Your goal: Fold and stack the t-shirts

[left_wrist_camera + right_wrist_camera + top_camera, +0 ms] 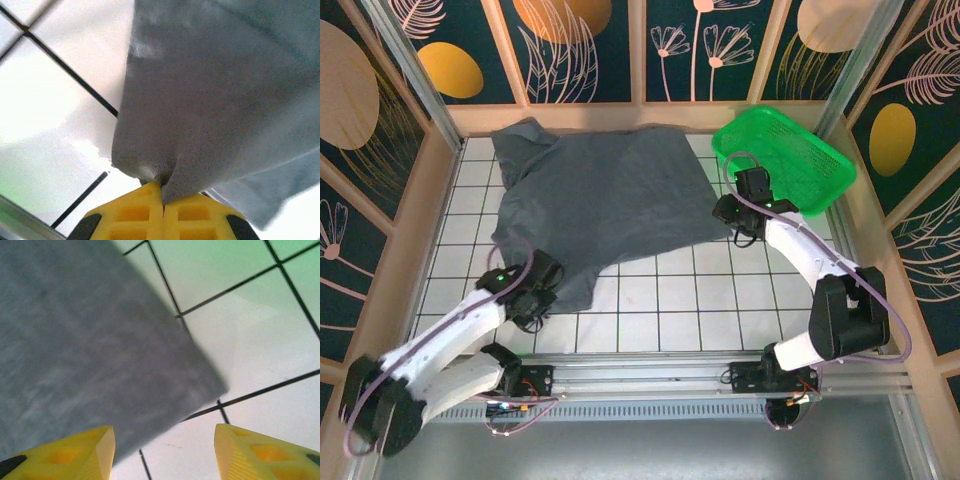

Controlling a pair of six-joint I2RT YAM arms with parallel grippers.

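Observation:
A dark slate blue-grey t-shirt (600, 200) lies spread over the white tiled floor, from the back wall toward the near left. My left gripper (548, 290) is shut on its near hem corner; in the left wrist view the yellow fingers (150, 212) meet and pinch a fold of the t-shirt (220, 100), lifting it off the tiles. My right gripper (740, 235) hovers open over the shirt's right corner. In the right wrist view the yellow fingers (75, 455) stand wide apart above that corner of the t-shirt (100, 350), with nothing between them.
A green plastic mesh basket (782, 158) sits tilted at the back right, close behind the right arm. Wooden walls fence the tiled floor (670, 300) on three sides. A metal rail (650, 365) runs along the near edge.

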